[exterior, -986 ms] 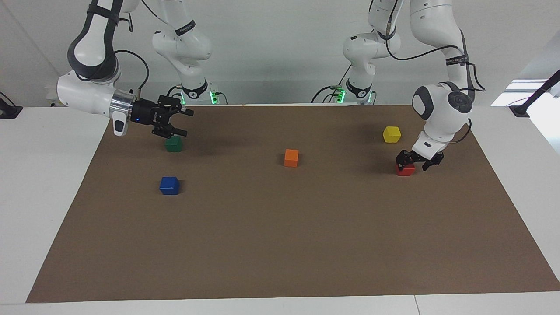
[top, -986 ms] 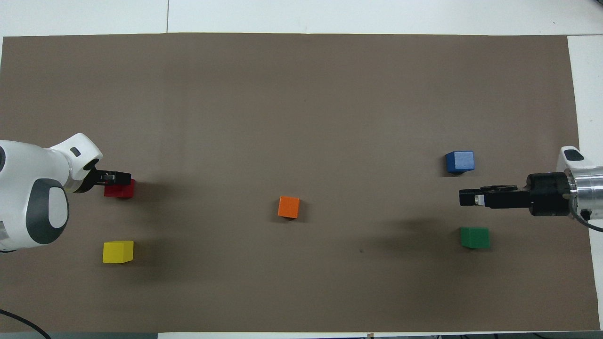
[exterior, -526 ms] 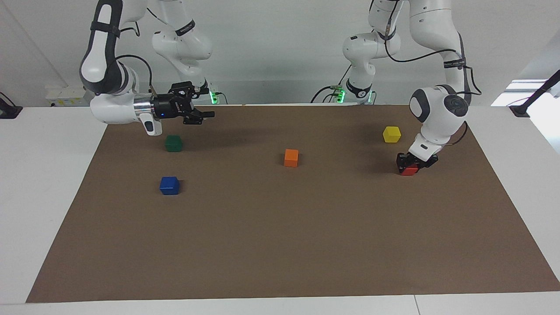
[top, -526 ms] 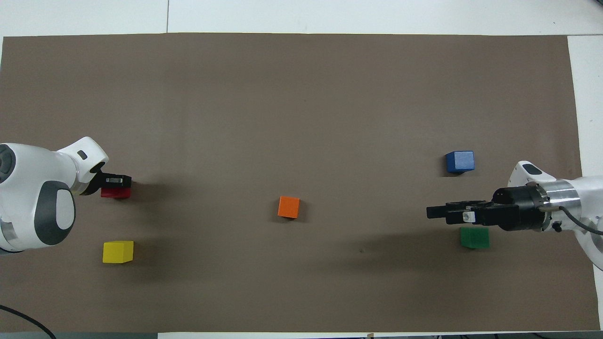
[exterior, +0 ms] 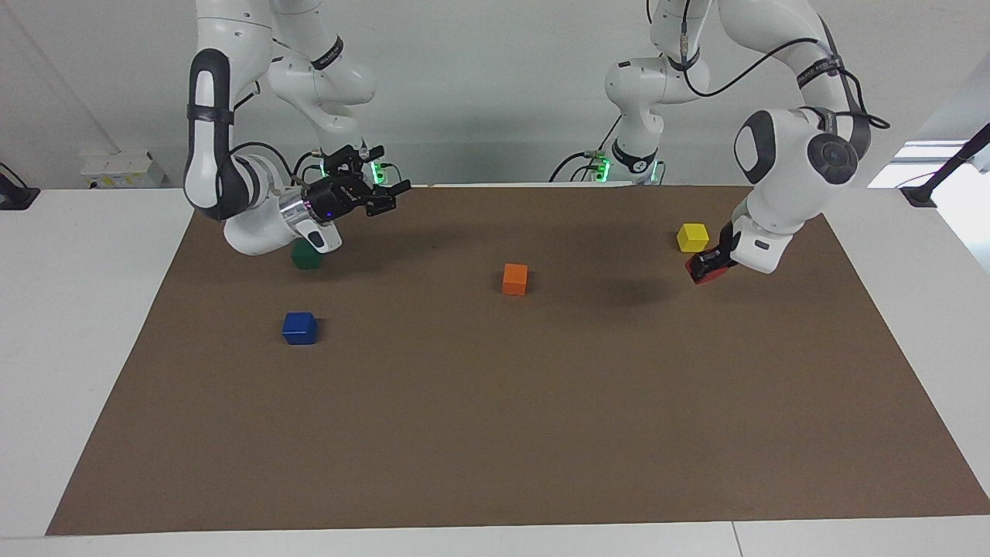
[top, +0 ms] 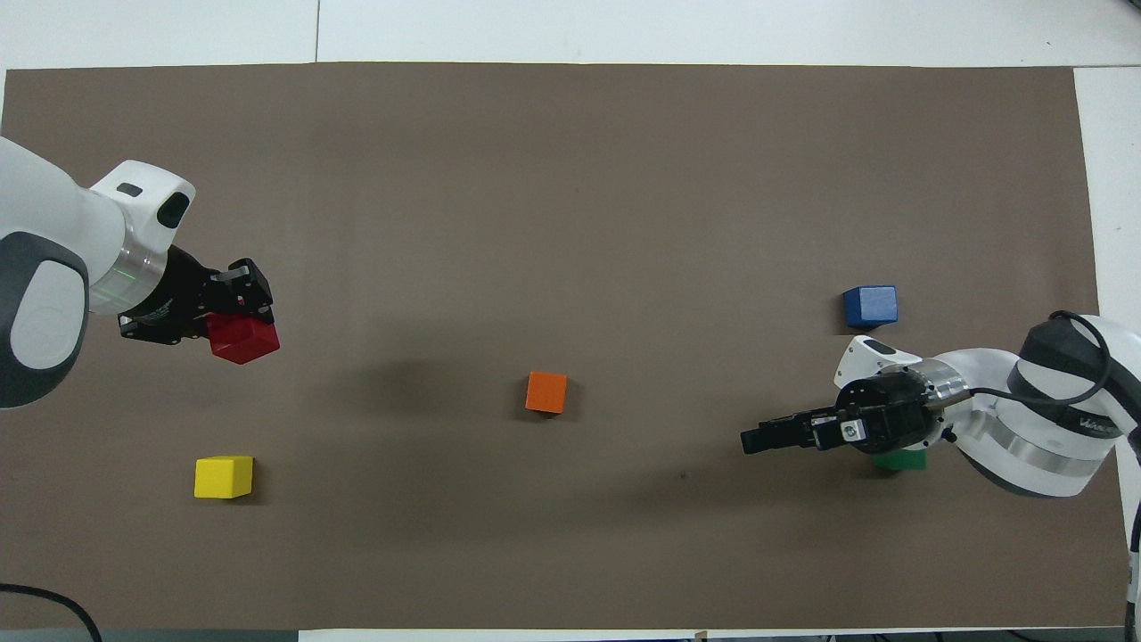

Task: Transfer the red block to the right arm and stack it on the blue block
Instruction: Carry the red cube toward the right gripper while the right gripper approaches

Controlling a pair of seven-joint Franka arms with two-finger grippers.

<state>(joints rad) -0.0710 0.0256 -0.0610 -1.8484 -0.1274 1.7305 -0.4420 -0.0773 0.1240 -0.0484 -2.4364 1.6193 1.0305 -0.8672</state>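
My left gripper (exterior: 708, 261) is shut on the red block (exterior: 698, 271) and holds it tilted in the air, over the mat beside the yellow cube. In the overhead view the left gripper (top: 239, 308) shows with the red block (top: 243, 340) between its fingers. The blue block (exterior: 299, 327) sits on the mat toward the right arm's end and also shows in the overhead view (top: 869, 306). My right gripper (exterior: 390, 195), with the blue wrist light, is open and empty. It hangs level in the air and points toward the table's middle (top: 758, 440).
An orange cube (exterior: 515, 278) lies mid-table. A yellow cube (exterior: 692, 237) lies nearer to the robots than the spot under the red block. A green cube (exterior: 306, 255) sits partly hidden under the right wrist. The brown mat (exterior: 495, 433) covers the table.
The left gripper closed on the red block and lifted it off the mat, tilting it. The right gripper rose and swung toward the table's middle, past the green cube.
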